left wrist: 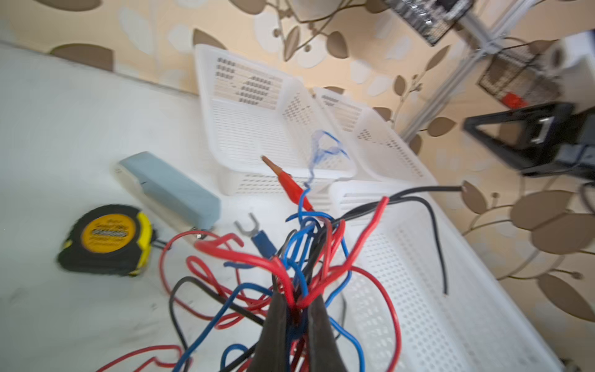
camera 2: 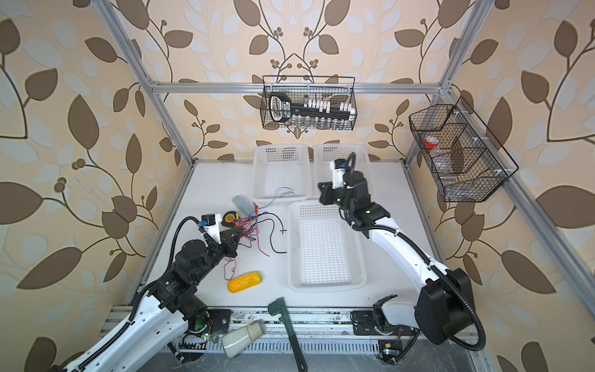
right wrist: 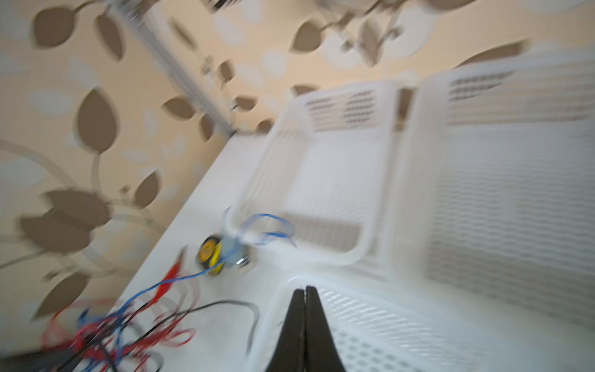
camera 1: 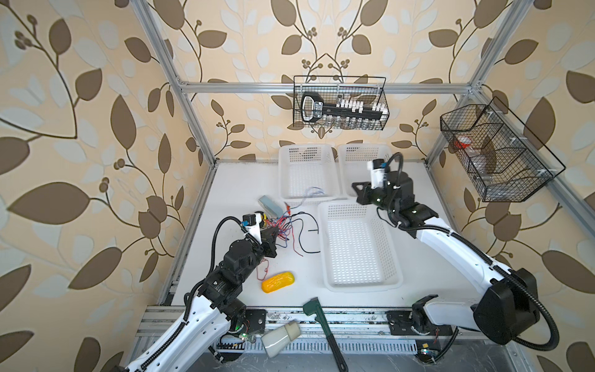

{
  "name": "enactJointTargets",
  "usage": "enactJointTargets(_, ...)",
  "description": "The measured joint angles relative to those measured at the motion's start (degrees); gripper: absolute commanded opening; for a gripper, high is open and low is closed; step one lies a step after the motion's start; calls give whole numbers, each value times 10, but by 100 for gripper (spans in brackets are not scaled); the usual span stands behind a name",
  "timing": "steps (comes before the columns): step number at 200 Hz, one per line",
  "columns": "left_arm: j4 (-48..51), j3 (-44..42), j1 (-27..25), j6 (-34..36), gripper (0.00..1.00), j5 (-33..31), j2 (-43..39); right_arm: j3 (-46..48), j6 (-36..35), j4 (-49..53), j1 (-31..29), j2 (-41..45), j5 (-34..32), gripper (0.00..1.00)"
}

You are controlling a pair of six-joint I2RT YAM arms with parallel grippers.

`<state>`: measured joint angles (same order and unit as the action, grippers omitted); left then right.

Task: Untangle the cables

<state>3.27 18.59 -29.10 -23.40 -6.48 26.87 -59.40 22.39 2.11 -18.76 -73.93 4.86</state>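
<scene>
Thin red, blue and black cables (left wrist: 301, 275), too knotted for counting, are pinched by left end effector (left wrist: 297, 301); right end effector (right wrist: 304, 289) is pressed together, empty.

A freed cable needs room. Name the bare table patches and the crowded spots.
Bare table: the far left corner, between frame post and back-left basket, and the near strip between the yellow object and the long basket. Crowded: mid-left, where the left gripper pinches the cables beside the tape measure and grey case.

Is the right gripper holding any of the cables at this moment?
No; the right gripper is shut and empty, well away from the cables.
</scene>
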Motion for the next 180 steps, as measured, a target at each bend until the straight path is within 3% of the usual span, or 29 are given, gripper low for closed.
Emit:
enactJointTargets(15, 5, -19, 4, 7, 0, -3, 7, 0, -8, -7, 2, 12, -28, 0)
enactJointTargets(56, -22, -27, 4, 13, 0, 20, 52, -16, -52, -13, -95, 7, -35, 0)
enactJointTargets(107, -53, -15, 4, 20, 0, 39, 71, -17, -95, -16, -176, -3, 17, 13)
enactJointTargets(180, -90, 12, 4, 16, 0, 68, 51, 34, -115, -52, -278, -52, 87, 16)
